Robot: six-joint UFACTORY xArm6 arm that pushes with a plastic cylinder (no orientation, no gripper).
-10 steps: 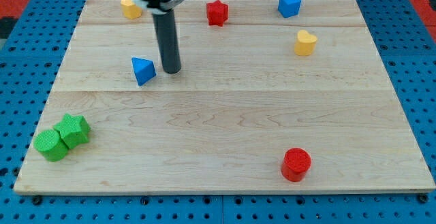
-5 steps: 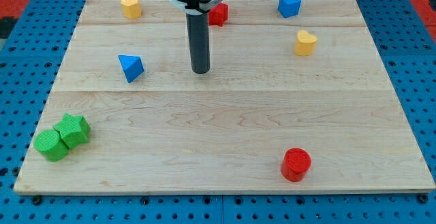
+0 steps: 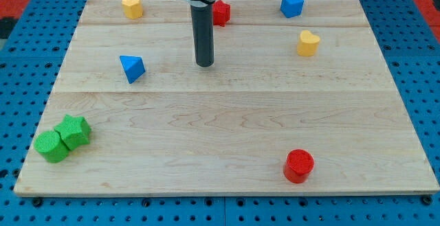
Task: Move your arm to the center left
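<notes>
My tip [image 3: 205, 63] rests on the wooden board [image 3: 227, 116] in its upper middle, a bit left of centre. A blue triangular block [image 3: 132, 68] lies well to the tip's left. A red star block [image 3: 221, 12] sits just above the tip, partly behind the rod. The tip touches no block.
A yellow block [image 3: 132, 6] sits at the top left and a blue cube [image 3: 291, 5] at the top right. A yellow heart block [image 3: 308, 43] lies at the right. A green cylinder [image 3: 51, 147] and green star [image 3: 74, 130] touch at the bottom left. A red cylinder [image 3: 299, 165] stands at the bottom right.
My tip moved right from beside the blue triangular block, then slightly up. The blue triangular block shifted a little left.
</notes>
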